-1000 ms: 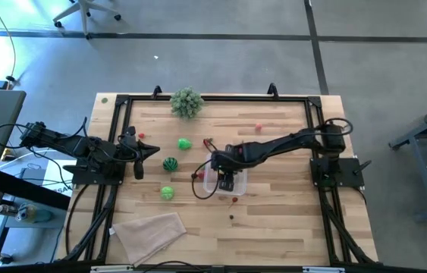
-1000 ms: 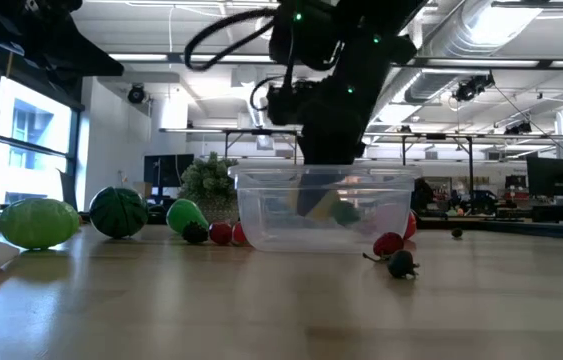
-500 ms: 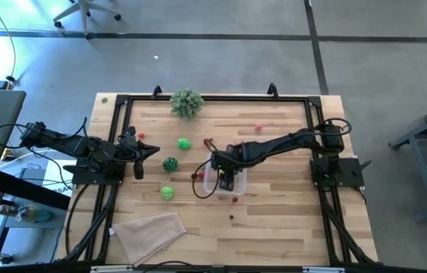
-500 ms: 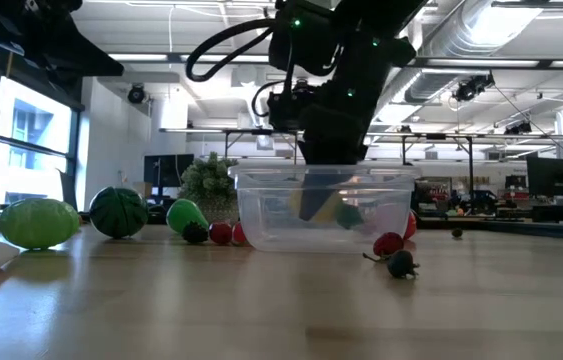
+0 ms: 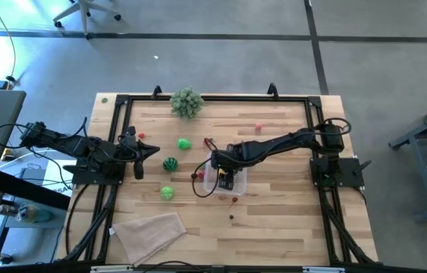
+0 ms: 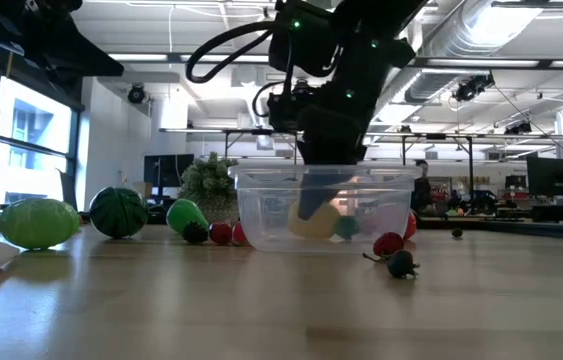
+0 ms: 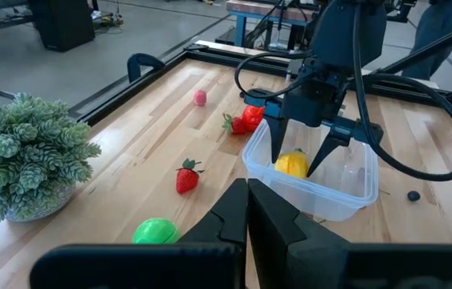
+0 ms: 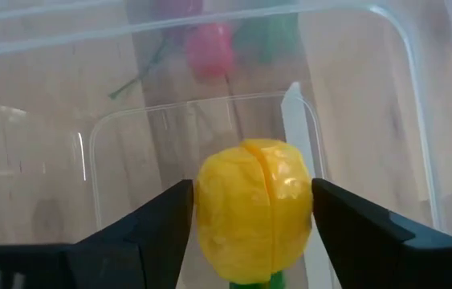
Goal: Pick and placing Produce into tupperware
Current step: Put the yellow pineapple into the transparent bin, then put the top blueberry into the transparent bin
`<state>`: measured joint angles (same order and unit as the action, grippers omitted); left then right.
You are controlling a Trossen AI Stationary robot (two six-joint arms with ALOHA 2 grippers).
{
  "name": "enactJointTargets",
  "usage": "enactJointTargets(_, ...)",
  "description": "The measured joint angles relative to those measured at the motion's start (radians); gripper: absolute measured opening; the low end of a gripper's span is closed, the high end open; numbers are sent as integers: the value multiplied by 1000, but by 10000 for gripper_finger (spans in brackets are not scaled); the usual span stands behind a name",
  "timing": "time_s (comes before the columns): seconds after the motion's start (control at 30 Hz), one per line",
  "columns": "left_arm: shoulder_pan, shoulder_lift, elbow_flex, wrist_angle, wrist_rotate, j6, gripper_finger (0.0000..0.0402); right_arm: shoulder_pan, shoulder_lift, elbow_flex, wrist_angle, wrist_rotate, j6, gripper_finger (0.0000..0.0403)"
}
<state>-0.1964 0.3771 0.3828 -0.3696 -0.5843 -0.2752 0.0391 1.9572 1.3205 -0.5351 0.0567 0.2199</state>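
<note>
Your right gripper (image 7: 299,156) has just spread its fingers inside the tub (image 7: 346,197); the yellow fruit (image 8: 254,210) sits loose between them on the tub floor. Drop done, lift out. Left gripper (image 5: 152,150) clenched, parked well off to the side.

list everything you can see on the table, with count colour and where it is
tupperware: one, clear, table centre, under the right arm
yellow produce piece: one, yellow, inside the tupperware, between the right fingers
green produce balls: three, green, in a row left of the tupperware
red produce pieces: several small ones, red, scattered around the tupperware
pink piece: one, pink, toward the far edge
plant: one, grey-green, far edge
cloth: one, beige, near left corner
left gripper: shut, parked at the table's left edge
right gripper: fingers spread, tips down inside the tupperware
</note>
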Motion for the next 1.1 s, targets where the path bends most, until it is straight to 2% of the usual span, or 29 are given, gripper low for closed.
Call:
enactJointTargets(0.2,0,0,0,0,0,0,1,0,0,52,-33,-4,-23,245)
enactJointTargets(0.53,0,0,0,0,0,0,1,1,0,245,-300,38,-43,245)
enactJointTargets(0.67,0,0,0,0,0,0,1,1,0,326,-467,108,-20,245)
enactJointTargets(0.83,0,0,0,0,0,0,1,1,0,403,-712,245,69,245)
enactJointTargets(1.03,0,0,0,0,0,0,1,-2,0,433,-1032,426,270,245)
enactJointTargets(1.1,0,0,0,0,0,0,1,-8,-13,412,-1032,458,312,245)
